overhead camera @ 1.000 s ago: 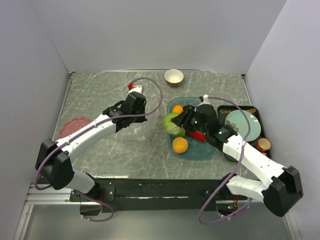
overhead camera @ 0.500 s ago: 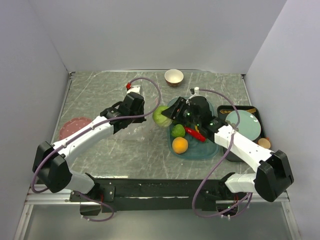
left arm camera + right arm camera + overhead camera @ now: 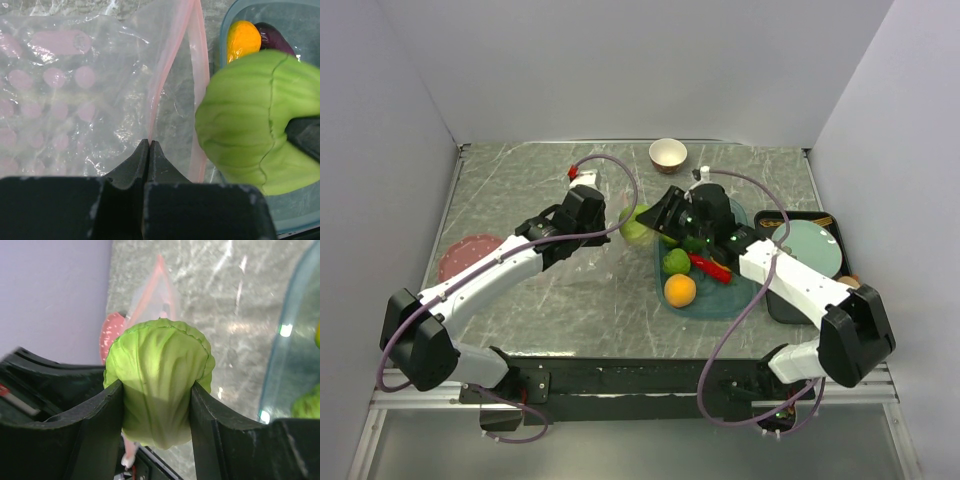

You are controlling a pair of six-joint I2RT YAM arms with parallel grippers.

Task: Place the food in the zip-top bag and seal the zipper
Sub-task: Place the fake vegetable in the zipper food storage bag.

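The clear zip-top bag [image 3: 75, 100] hangs over the marble table, its pink zipper [image 3: 170, 60] parted into a mouth. My left gripper [image 3: 149, 142] is shut on one lip of that zipper. My right gripper [image 3: 156, 387] is shut on the green cabbage [image 3: 157, 365]. It holds the cabbage [image 3: 638, 226] just right of the bag's mouth, close to the left gripper [image 3: 610, 230]. An orange [image 3: 680, 290], a lime [image 3: 676, 261] and a red chili [image 3: 710, 267] lie in the teal tray [image 3: 735, 300]. Another orange [image 3: 243, 37] and the eggplant [image 3: 272, 37] show in the left wrist view.
A cream-and-brown bowl [image 3: 667, 154] stands at the back. A black tray holding a teal plate [image 3: 810, 245] sits at the right edge. A pink plate [image 3: 470, 255] lies at the left. Grey walls close in on both sides.
My right arm has carried the cabbage leftward from over the teal tray to the bag's mouth. The left arm has shifted slightly to the left, still gripping the bag.
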